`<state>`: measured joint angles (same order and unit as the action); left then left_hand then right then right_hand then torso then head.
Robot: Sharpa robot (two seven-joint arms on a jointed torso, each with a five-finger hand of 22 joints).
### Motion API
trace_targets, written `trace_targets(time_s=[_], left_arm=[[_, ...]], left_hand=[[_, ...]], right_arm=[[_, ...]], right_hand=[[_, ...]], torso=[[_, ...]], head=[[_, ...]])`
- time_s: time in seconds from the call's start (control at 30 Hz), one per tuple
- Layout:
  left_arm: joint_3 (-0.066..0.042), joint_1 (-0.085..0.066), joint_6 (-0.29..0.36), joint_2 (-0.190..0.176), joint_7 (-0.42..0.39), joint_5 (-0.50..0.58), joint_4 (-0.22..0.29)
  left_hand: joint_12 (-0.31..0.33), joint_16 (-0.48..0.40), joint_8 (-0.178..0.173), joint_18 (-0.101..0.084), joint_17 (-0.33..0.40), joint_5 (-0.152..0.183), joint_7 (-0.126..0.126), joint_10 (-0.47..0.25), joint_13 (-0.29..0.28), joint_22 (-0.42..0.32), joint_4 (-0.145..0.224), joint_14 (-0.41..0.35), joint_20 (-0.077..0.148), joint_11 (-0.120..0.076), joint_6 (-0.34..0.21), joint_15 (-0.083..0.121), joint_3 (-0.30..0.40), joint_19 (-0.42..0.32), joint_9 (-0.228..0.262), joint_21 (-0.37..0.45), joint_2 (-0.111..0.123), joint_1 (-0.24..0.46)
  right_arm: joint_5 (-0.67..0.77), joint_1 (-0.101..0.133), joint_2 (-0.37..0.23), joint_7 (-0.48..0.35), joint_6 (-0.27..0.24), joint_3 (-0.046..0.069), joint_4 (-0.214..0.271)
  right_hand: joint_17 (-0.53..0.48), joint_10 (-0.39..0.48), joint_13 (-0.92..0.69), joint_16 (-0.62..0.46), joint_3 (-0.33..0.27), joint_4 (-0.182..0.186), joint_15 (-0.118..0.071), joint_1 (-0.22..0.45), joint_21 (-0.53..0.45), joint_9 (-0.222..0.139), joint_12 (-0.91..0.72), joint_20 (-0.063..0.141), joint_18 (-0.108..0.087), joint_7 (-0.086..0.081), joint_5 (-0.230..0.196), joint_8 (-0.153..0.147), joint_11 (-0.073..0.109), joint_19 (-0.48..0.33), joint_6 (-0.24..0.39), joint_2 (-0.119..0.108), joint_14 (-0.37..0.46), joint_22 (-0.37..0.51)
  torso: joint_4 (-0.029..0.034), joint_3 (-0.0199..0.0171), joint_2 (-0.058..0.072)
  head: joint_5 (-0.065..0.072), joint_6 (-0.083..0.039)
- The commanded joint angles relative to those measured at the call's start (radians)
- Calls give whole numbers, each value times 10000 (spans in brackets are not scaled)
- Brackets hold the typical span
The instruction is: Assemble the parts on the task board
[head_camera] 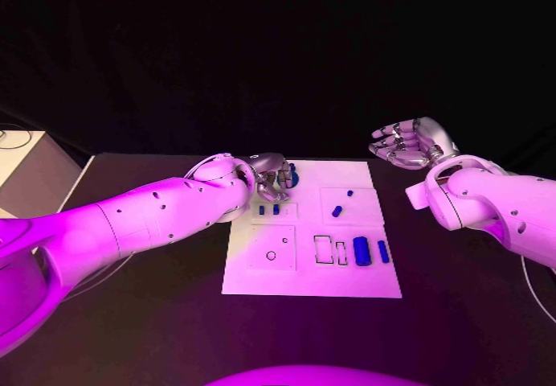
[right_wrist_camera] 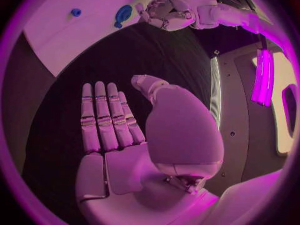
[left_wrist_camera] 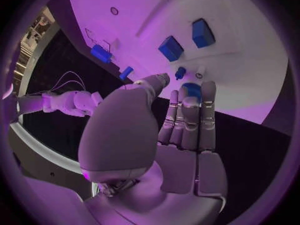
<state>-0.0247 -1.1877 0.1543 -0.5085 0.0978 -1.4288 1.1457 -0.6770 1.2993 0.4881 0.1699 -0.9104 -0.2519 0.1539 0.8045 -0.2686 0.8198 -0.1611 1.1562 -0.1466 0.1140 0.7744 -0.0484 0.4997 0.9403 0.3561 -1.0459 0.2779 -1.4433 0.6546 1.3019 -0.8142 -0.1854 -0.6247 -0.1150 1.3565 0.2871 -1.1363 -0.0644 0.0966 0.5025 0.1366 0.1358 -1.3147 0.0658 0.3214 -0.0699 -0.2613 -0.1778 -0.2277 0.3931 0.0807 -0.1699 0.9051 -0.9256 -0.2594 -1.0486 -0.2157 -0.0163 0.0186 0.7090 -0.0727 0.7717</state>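
— How far along?

— Looks early, as a judgement. Finds the flat white task board in the middle of the black table, with thin outlined slots unfilled beside a long dark-blue block and a slim blue bar. Counts two small blue pegs in the frame toward the far left, plus a short blue piece and a smaller one in their own square. Judges most of the placing not yet done.

— And the hands?

— Puts the silver left hand over the board's far left corner, fingers stretched nearly straight, thumb apart, tips right at a rounded blue part. Cannot tell a grip from a mere touch there. Puts the silver right hand off the board, past its far right corner and above the table, palm flat, fingers released and grasping nothing.

— Anything hard to make out?

— Plenty. Loses most of that rounded blue part behind the left fingertips. Cannot separate seated from merely laid for the pegs, the block and the bar at this angle. Cannot read the small ring mark as hole or print.
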Motion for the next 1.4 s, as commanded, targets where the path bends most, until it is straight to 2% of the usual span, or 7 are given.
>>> trace_targets(time_s=[0.03,0.63,1.03,1.4], left_arm=[[-2,5,-385,90,283,-352,-61],[7,90,-550,372,267,-341,-376],[19,131,-416,466,292,-332,-531],[23,135,-556,504,393,-333,-610]], left_hand=[[34,41,-33,62,-13,-63,-18,34,20,38,19,81,-10,7,69,-7,35,96,-18,-48,-45,-41],[75,372,-212,-9,-113,-61,-53,352,256,479,177,277,21,-60,387,47,314,399,-267,-425,-147,-185],[159,544,-355,-29,-67,-42,-39,604,458,698,386,323,79,-124,639,108,646,463,-436,-638,-295,-298],[216,641,-403,-46,-15,-19,-11,743,589,872,572,352,115,-151,861,138,870,497,-522,-811,-442,-344]], right_arm=[[33,0,5,-156,59,2,22],[33,0,15,-157,65,3,42],[33,3,4,-158,59,3,64],[33,4,1,-164,56,3,86]], right_hand=[[-9,73,11,-48,5,-44,36,-8,4,-10,5,28,-61,-78,21,-39,-10,-76,13,45,-16,15],[-15,74,11,-50,15,-50,37,-10,4,-12,5,27,-61,-80,52,-41,-12,-79,13,45,-17,26],[-15,74,11,-50,15,-50,37,-10,4,-12,5,27,-61,-80,52,-41,-12,-79,13,45,-17,26],[-25,74,11,-52,28,-56,38,-9,6,-14,4,26,-61,-81,86,-42,-13,-83,9,45,-20,44]], torso=[[-5,5,0],[-5,2,7],[1,-9,1],[4,-8,-2]], head=[[-2,14],[56,40],[83,57],[99,65]])
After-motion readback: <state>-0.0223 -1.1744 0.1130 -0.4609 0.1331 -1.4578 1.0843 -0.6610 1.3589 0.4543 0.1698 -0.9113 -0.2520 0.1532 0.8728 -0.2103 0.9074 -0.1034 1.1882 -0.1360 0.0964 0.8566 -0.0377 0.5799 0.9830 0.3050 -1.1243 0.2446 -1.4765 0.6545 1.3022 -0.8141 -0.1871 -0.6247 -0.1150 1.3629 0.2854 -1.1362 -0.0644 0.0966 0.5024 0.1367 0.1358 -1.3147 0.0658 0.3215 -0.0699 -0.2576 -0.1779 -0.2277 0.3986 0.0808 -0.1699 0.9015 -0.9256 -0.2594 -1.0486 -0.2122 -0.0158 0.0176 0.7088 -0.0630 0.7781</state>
